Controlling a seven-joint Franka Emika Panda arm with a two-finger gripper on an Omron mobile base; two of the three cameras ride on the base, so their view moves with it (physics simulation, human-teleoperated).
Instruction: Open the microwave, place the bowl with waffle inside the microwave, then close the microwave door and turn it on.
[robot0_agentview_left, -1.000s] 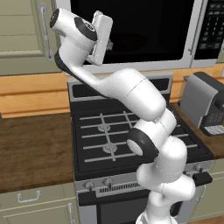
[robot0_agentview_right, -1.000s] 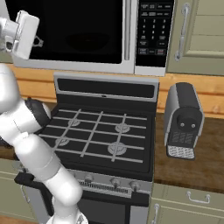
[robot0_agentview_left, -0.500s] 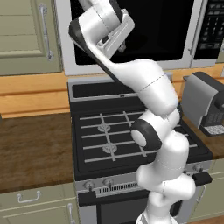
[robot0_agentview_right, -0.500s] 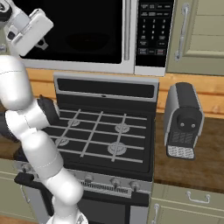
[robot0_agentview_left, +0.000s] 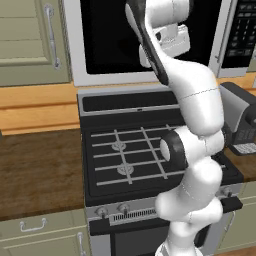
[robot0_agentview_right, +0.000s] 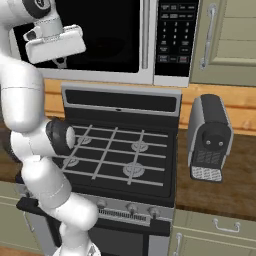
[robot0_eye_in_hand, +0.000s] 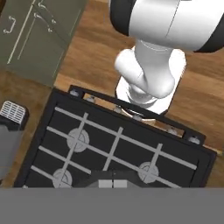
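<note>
Dark-tipped end effector (robot0_eye_in_hand: 112, 183) with its fingers together, raised in front of the microwave and looking down on the stove.

White hand block of the arm hangs before the wide silver-framed microwave door (robot0_agentview_right: 95, 37), whose large black glass pane is shut flush in the big silver over-range microwave (robot0_agentview_left: 150, 42); its long vertical grey bar handle (robot0_agentview_right: 146, 34) stands at the pane's right edge, just beside the dark keypad panel (robot0_agentview_right: 173, 36). Below lies the black gas stove with grey grates (robot0_agentview_right: 117, 157). On the brown wooden counter (robot0_agentview_right: 227, 187) to the right stands a grey coffee machine (robot0_agentview_right: 210, 137), under a beige cabinet door (robot0_agentview_right: 227, 40).
</note>
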